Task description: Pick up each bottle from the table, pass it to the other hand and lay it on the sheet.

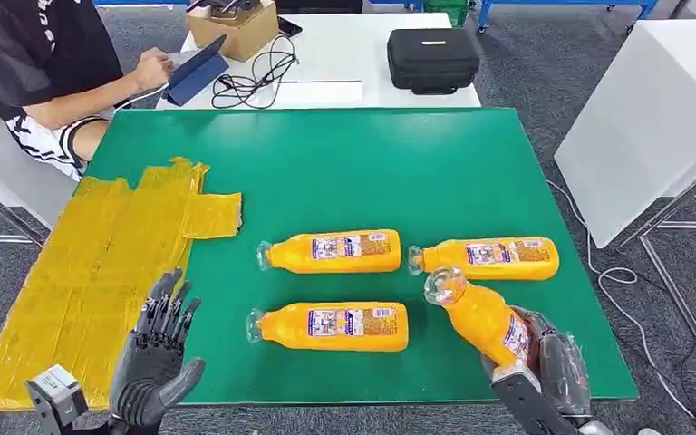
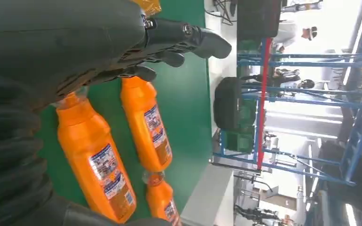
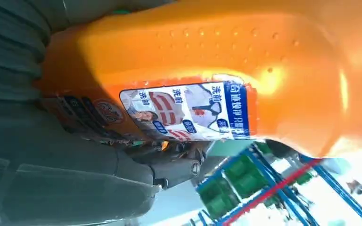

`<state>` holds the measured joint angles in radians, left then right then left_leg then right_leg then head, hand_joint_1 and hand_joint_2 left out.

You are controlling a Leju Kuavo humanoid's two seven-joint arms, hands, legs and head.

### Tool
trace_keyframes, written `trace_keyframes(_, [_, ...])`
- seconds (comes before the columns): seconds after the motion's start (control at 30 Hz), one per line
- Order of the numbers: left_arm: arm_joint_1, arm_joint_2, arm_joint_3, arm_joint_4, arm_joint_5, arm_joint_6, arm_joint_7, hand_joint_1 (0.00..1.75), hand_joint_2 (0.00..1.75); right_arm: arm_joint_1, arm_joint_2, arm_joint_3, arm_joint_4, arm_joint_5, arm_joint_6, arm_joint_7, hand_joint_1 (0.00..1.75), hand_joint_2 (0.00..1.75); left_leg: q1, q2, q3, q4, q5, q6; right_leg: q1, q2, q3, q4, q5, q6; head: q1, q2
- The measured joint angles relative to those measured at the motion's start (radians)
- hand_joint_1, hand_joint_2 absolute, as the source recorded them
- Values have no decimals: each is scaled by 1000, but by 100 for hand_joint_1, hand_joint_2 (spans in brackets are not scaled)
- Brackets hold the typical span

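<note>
Head view showed my right hand (image 1: 544, 372) at the lower right of the frame, wrapped around the base end of an orange bottle (image 1: 480, 315). I was gripping it firmly; in the right wrist view the held bottle's label sat just beside my grey palm, with dark fingers (image 3: 179, 165) curled under the body. The bottle was tilted, its long axis running from my hand up and to the left, clear cap end toward the frame's middle and lifted off the green table (image 1: 372, 163).

My left hand (image 1: 159, 353) stood at the lower left, palm raised, fingers spread apart and holding nothing. It hovered at the border between the green surface and the yellow sheet (image 1: 82, 272), which filled the left side of the frame. The two hands were well apart, with the near lying bottle (image 1: 331, 326) between them.

I judged the handover to turn on that gap: the cap end pointed roughly toward my empty hand, so the bottle needed to travel leftward across the frame, neck first.

Two more bottles lay flat, long axes left to right: the middle bottle (image 1: 331, 251) and the far-right bottle (image 1: 485, 258), just above the held one.
</note>
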<state>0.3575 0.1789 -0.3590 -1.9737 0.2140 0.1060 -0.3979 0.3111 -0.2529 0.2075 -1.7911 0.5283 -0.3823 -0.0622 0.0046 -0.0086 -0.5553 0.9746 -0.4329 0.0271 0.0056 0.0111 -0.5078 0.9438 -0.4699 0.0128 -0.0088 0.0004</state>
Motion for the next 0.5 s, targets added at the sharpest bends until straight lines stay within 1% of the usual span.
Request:
trace_keyframes(0.1, [-5,-3,0,-5,-19,-20,-1,0,175,8,20,-2,-44,-16,-3,-49,175,175,0,0,-1,0,0,0,0,0,-1,0,0,0,0,0])
trace_keyframes(0.2, [-22,-6,-1,-6,-39,-41,-2,0,175,7,28,3,-95,3,-2,-73,175,175,0,0,-1,0,0,0,-1,0,-1,0,0,0,0,0])
trace_keyframes(0.5, [-52,-12,-9,-21,-114,-100,-17,0,175,-37,41,69,-187,93,34,-76,175,175,-1,0,-1,0,0,0,0,0,-1,0,0,0,0,0])
